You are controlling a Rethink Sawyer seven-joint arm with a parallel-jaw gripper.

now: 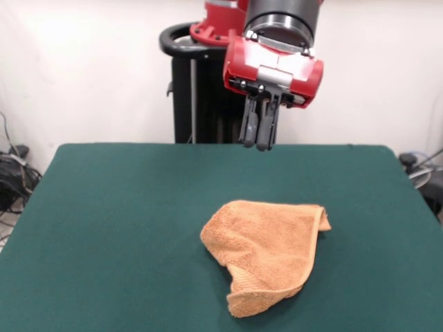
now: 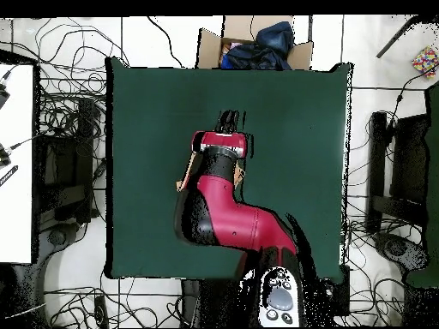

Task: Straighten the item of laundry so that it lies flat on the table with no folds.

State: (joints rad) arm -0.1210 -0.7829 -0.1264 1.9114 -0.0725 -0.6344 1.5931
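Your gripper (image 1: 261, 138) hangs well above the table (image 1: 124, 207), over its near half as the front view has it, with nothing in it. Its dark fingers (image 1: 250, 124) point down at a slant and sit pressed close together, with only a thin sliver of a gap showing between them. They are clear of the cloth.

Look lower in the front view and you find the towel (image 1: 266, 252) on the near half of the table, a little to the picture's right of centre. It is not flat. It lies bunched in a rough, lopsided shape, with a fold running across its top edge and a hemmed corner poking out at the upper right. Its lower end is doubled over into a thick, rolled lip nearest the camera. All of it rests on the green top, well inside the table's edges.

From overhead you see the red arm (image 2: 225, 223) reaching from the base at the bottom toward the middle of the table (image 2: 146, 120), and the gripper (image 2: 228, 118) shows as dark tips just beyond the red wrist. The arm covers nearly all of the towel (image 2: 183, 182) there; only small orange slivers peek out on either side of the wrist, so you cannot judge its folds from that view.
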